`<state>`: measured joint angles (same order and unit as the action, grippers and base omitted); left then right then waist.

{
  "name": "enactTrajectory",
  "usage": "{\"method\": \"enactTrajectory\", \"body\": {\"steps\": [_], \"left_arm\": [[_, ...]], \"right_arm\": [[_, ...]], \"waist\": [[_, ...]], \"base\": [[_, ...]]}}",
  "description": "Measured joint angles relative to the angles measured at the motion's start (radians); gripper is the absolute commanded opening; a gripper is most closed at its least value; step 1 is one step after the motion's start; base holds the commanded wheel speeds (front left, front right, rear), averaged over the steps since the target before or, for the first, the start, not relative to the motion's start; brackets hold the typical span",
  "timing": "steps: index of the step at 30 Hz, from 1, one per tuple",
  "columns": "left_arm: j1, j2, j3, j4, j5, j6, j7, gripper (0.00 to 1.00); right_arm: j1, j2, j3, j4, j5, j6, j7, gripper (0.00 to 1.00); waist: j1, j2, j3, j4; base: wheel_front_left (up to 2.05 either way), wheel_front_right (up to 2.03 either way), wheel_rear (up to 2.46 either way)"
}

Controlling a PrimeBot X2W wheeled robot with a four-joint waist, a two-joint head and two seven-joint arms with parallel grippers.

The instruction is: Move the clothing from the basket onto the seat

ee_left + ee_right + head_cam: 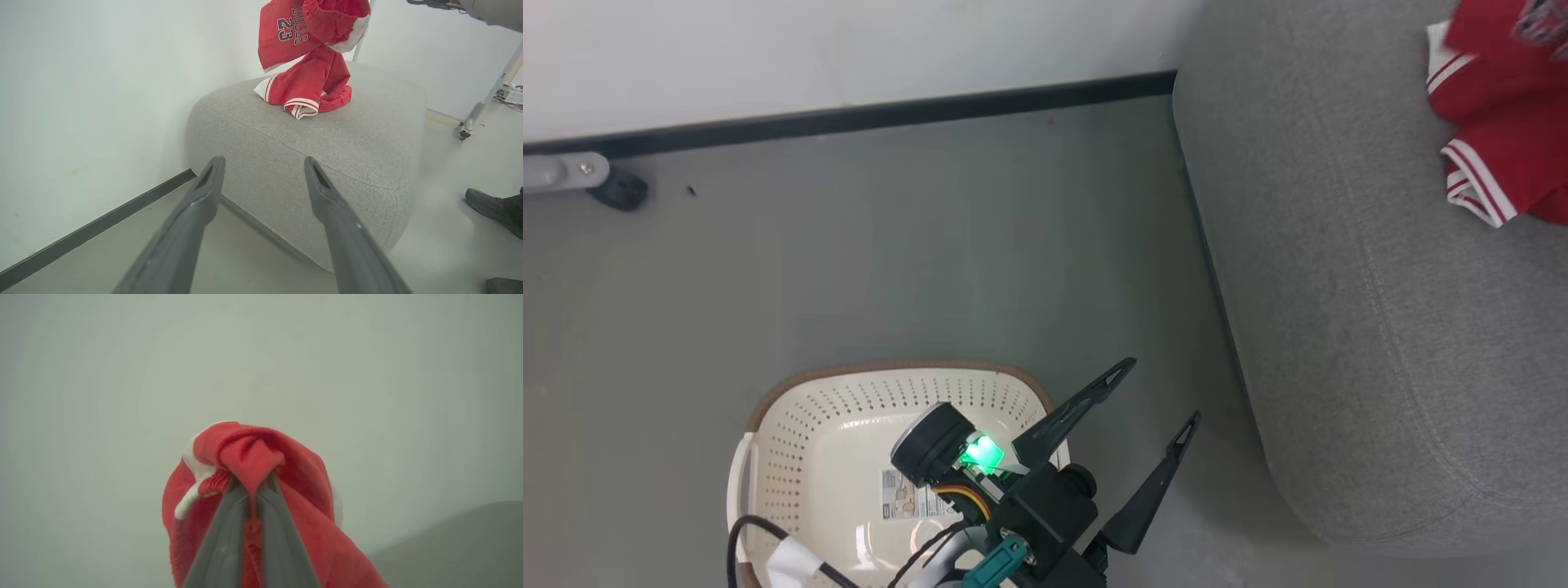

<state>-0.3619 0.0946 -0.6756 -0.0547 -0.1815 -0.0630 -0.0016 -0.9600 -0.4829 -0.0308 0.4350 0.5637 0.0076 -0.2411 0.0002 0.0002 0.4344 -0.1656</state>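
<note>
Right pincer (253, 482) clamped on red clothing (300, 469), left pincer (1164, 389) spread apart near basket (849, 400), paper label (907, 494) inside

Head view: illumination is even and diffuse. The seat (1339, 286) casts a soft, narrow shadow on the floor (931, 245). The basket (792, 425) bottom shows mild glare, and a green lamp (983, 453) glows. Left wrist view: bright, with the wall (102, 81) near white and the left fingers (192, 220) blurred. Right wrist view: dim, hazy, low contrast, with the right fingers (222, 547) and the clothing (302, 477) in soft focus.
</note>
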Motion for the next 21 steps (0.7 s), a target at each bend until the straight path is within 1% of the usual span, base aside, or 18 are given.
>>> {"method": "enactTrajectory", "body": {"steps": [5, 9, 13, 15, 21], "left_arm": [[-0.029, -0.002, -0.007, 0.000, 0.009, 0.000, 0.000, 1.00], [-0.052, -0.004, -0.009, -0.001, 0.016, -0.007, 0.000, 1.00], [-0.069, -0.005, -0.013, -0.003, 0.025, -0.008, -0.002, 1.00], [-0.074, -0.005, -0.013, -0.003, 0.026, -0.008, -0.002, 1.00], [-0.100, -0.005, -0.011, 0.018, 0.027, -0.009, -0.015, 1.00]], "right_arm": [[-0.084, -0.071, -0.056, 0.051, 0.004, -0.009, -0.007, 0.00], [-0.108, -0.092, -0.068, 0.131, 0.017, -0.008, -0.007, 0.00], [-0.111, -0.092, -0.067, 0.204, 0.019, -0.007, -0.007, 0.00], [-0.111, -0.087, -0.063, 0.236, 0.019, 0.000, -0.007, 0.00], [-0.099, -0.030, -0.046, 0.334, 0.037, 0.012, -0.007, 0.00]], "waist": [[-0.0001, 0.0000, 0.055, 0.010], [0.0000, 0.0000, 0.095, 0.023], [0.0000, 0.0001, 0.133, 0.036], [-0.0001, 0.0000, 0.151, 0.042], [0.0000, 0.0001, 0.195, 0.049]], "base": [[0.00, 0.00, 0.00], [0.00, 0.00, 0.00], [0.00, 0.00, 0.00], [0.00, 0.00, 0.00], [0.00, 0.00, 0.00]]}}
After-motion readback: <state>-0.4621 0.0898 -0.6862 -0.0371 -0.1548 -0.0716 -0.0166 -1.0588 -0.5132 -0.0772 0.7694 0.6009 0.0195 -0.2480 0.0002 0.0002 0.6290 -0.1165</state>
